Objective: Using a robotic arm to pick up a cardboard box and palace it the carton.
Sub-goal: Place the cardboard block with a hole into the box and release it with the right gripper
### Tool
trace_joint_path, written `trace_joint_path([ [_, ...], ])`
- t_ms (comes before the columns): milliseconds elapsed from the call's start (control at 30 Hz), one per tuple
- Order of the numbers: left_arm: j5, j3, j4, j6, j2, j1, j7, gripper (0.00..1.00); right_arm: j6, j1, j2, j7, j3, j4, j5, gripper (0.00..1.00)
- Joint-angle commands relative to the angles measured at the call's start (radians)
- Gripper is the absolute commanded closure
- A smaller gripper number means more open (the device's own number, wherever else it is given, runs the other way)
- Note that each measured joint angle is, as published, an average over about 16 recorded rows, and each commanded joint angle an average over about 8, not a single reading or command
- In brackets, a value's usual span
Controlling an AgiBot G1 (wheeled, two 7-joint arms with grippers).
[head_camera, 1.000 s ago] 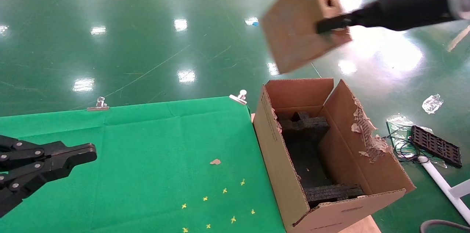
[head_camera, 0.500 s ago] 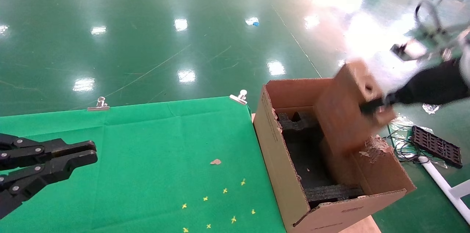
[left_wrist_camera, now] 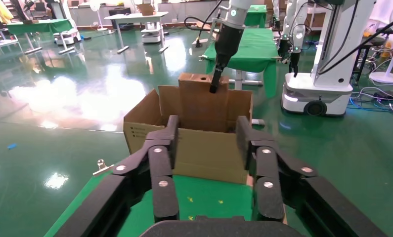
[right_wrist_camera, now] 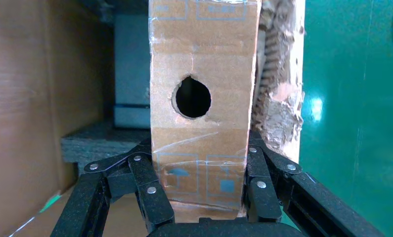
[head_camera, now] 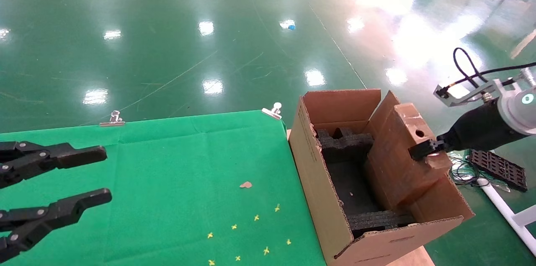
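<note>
The robotic arm (head_camera: 494,125), white with a glowing ring, reaches in from the right. Its right gripper (head_camera: 423,151) is shut on the cardboard box (head_camera: 400,155), a narrow brown slab with a round hole (right_wrist_camera: 193,97) in its narrow face. The box stands tilted inside the carton (head_camera: 322,199), against its torn right flap (right_wrist_camera: 278,79), lower part among the black foam blocks (head_camera: 345,146). In the right wrist view the fingers (right_wrist_camera: 152,197) clamp both sides of the box (right_wrist_camera: 199,143). My left gripper (head_camera: 86,178) is open and empty over the green cloth; it also shows in the left wrist view (left_wrist_camera: 204,148).
The green cloth (head_camera: 176,174) is clipped to the table at its far edge by metal clips (head_camera: 272,111). Small yellow marks (head_camera: 255,218) dot the cloth. A black grid panel (head_camera: 498,165) and cables lie on the green floor right of the carton.
The right gripper has brought the cardboard box down from high above the carton into it, beside the torn flap. My left gripper has opened partway.
</note>
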Motion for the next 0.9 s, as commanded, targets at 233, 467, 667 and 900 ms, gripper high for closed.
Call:
trace_joint_path([
  [233, 0.0, 0.0, 0.0, 0.0, 0.0, 0.0, 0.0, 0.0, 0.051, -0.082, -0.048, -0.03, -0.009, -0.096, 0.015, 1.0],
  [467, -0.001, 0.001, 0.0, 0.0, 0.0, 0.0, 0.0, 0.0, 0.143, -0.187, -0.096, -0.063, -0.005, -0.175, 0.043, 1.0],
  [667, -0.001, 0.001, 0.0, -0.001, -0.001, 0.0, 0.001, 0.0, 0.239, -0.305, -0.115, -0.105, 0.016, -0.217, 0.101, 1.0],
  [900, -0.001, 0.002, 0.0, -0.001, -0.001, 0.0, 0.001, 0.0, 0.315, -0.397, -0.139, -0.171, 0.04, -0.253, 0.155, 0.83],
])
